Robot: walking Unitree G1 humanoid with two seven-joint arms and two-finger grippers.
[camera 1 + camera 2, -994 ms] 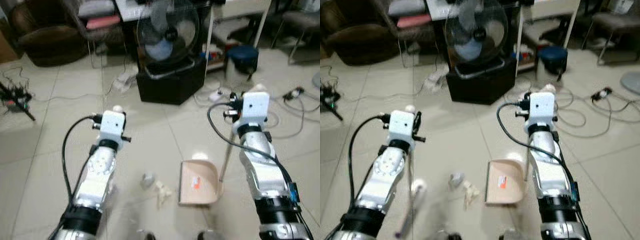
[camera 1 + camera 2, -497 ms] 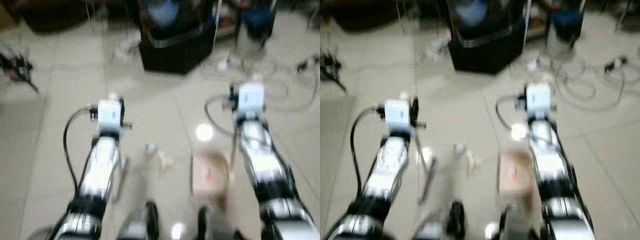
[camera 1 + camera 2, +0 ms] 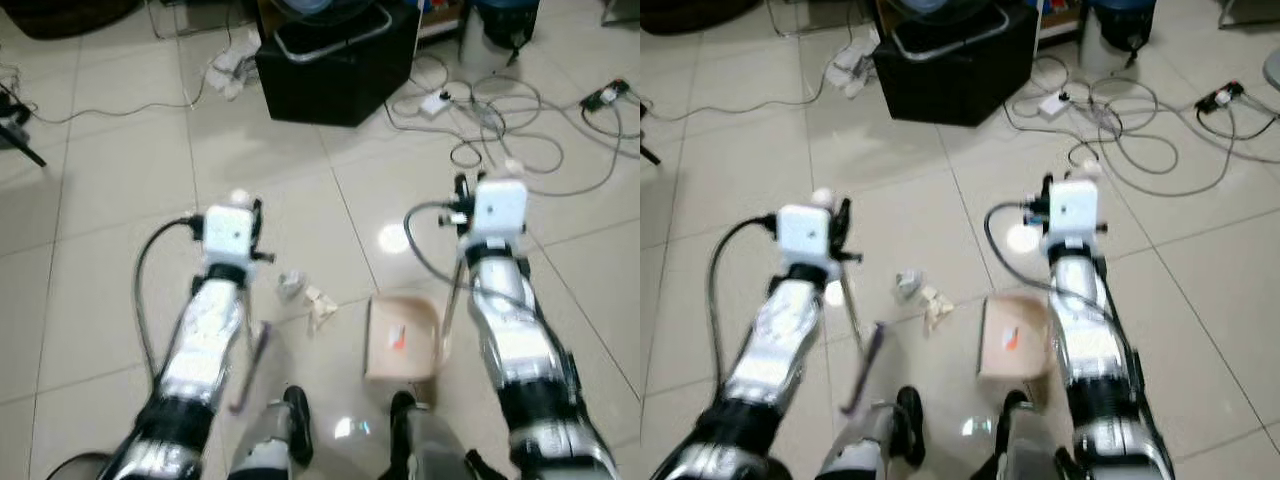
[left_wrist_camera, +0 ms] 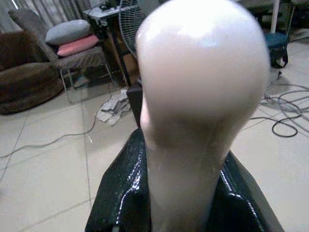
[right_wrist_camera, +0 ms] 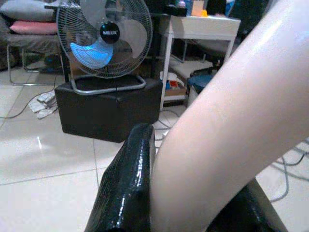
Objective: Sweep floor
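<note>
- Left gripper (image 4: pixel 186 193): our black fingers are clamped around the rounded cream top of the broom handle (image 4: pixel 203 96); the thin shaft (image 3: pixel 847 305) runs down past the left arm toward the floor.
- Right gripper (image 5: pixel 193 193): closed around the cream handle of the dustpan (image 3: pixel 403 338), whose thin pole rises beside the right forearm.
- Dustpan: beige, resting flat on the tiles in front of our feet, its open mouth facing our left; a small orange-red sticker is stuck inside.
- Debris: crumpled paper scraps (image 3: pixel 305 295), two or three pieces, lie on the tile just to the left of the pan, near its mouth but apart from it.
- Step in hand, as we judge it: driving the scraps into the pan. We should set the broom head down on the far side of the paper, draw it in short low strokes toward the mouth, and hold the pan lip pressed to the floor so nothing slips beneath.
- Floor (image 3: pixel 110 200): glossy pale tiles with grey grout lines and a bright lamp reflection; light paper may skid.
- Room: black box (image 3: pixel 335 70) with a standing fan (image 5: pixel 104 38) on it ahead; loose cables (image 3: pixel 500 120) coil to the right; crumpled cloth, sofa and cushioned chair farther back.
</note>
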